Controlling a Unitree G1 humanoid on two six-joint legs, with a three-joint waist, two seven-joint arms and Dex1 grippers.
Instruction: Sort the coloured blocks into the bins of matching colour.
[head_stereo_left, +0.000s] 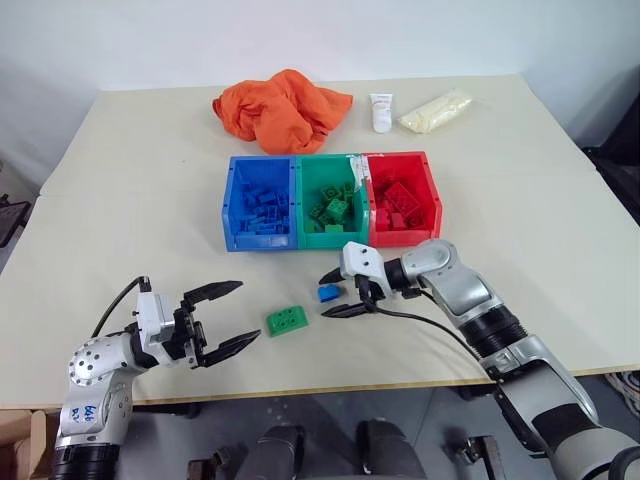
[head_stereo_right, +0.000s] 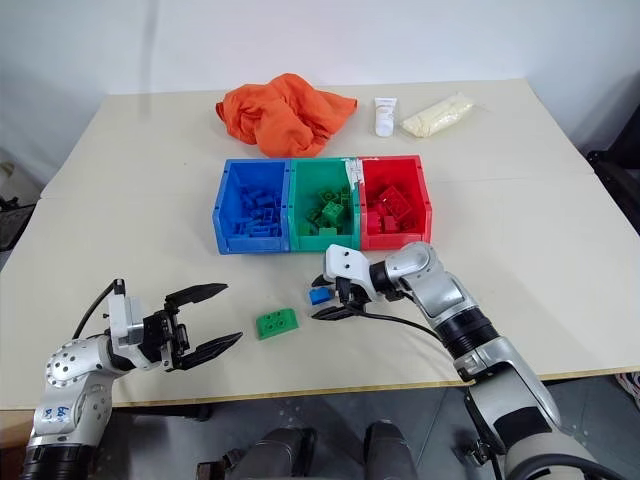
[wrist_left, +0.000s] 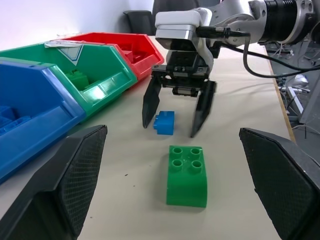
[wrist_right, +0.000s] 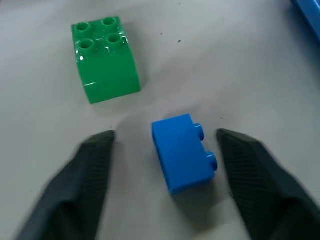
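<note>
Blue block (wrist_right: 182, 159) lies on its side, studs sideways, between my right claw's (head_stereo_left: 340, 292) parted fingers, untouched; my left claw (head_stereo_left: 222, 318) gapes wide.

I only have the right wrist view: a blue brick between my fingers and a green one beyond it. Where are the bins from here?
Observer: The bins stand just behind the right gripper, blue, green, red from the robot's left.
Operator: Is the blue brick gripped yet?
Observer: No. In the left wrist view the blue brick lies on the table with a gap to each finger.
Operator: Where is the other arm?
Observer: The left gripper is open, low over the table, left of the green brick.
</note>
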